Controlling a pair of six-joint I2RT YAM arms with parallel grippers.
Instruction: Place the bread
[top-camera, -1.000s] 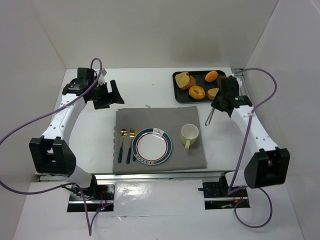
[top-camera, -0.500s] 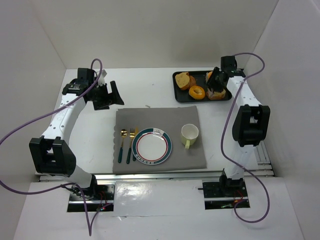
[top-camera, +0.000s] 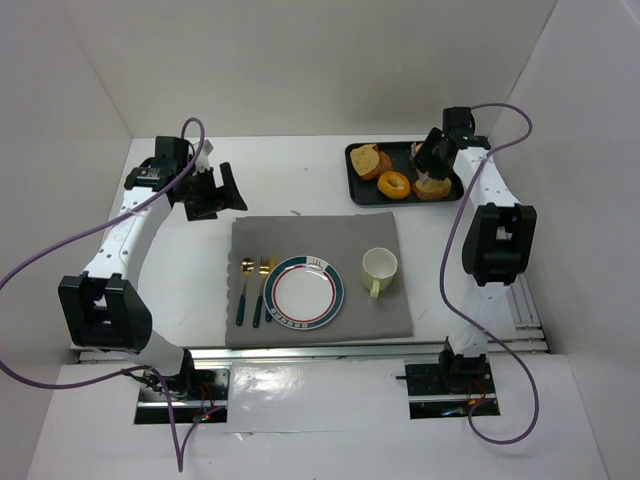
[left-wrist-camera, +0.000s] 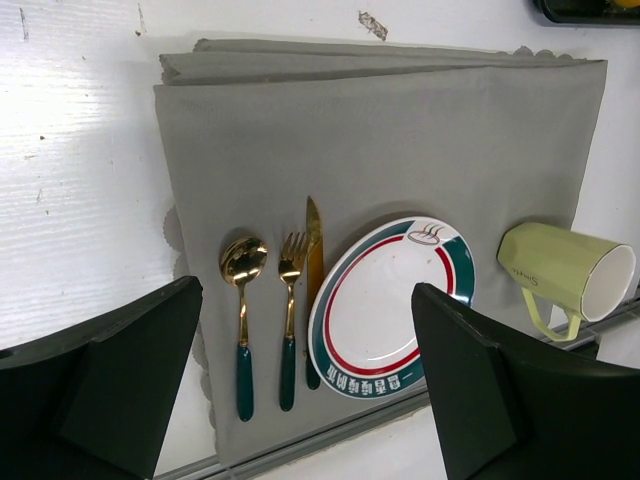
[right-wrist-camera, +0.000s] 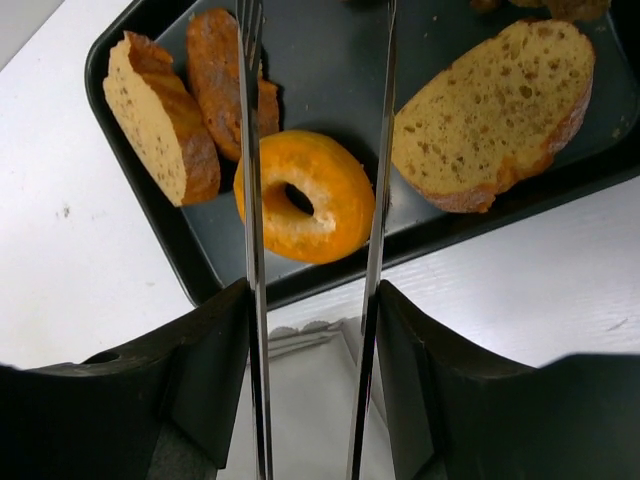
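left gripper (top-camera: 218, 190) unchanged, jaws apart, idle at 10 o'clock of plate (top-camera: 303, 292). right gripper (right-wrist-camera: 310, 300) has swung from beside the tray (right-wrist-camera: 330, 60) to over it, jaws clamped on tongs (right-wrist-camera: 250, 200), tines apart to the right of doughnut (right-wrist-camera: 330, 215). bread (right-wrist-camera: 490, 110) still on tray, 1 o'clock of plate; pick likely next.

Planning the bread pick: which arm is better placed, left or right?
Right. The right gripper holds tongs over the tray, prongs to the right of the ring-shaped bread. The left gripper is open, far off beside the placemat.
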